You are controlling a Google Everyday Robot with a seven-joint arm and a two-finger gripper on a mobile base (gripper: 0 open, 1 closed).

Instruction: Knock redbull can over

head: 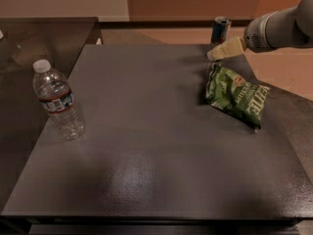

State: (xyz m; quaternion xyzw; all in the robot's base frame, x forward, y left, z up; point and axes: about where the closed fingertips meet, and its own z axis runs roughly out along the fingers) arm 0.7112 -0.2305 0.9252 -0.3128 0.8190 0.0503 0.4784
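The can [221, 29] is standing upright at the far edge of the table [146, 180], right of centre, with the chip bag [237, 96] lying nearer me. The gripper [213, 56] is hanging at about the height of the can's top, just in front of it. I cannot tell whether it is open or closed, and it seems to be gripping nothing. I am judging the can light, stiff and slick-sided, tall on a narrow foot. It is needing no grasp: a sideways push high on its wall should tip it, while a low nudge may only slide it.
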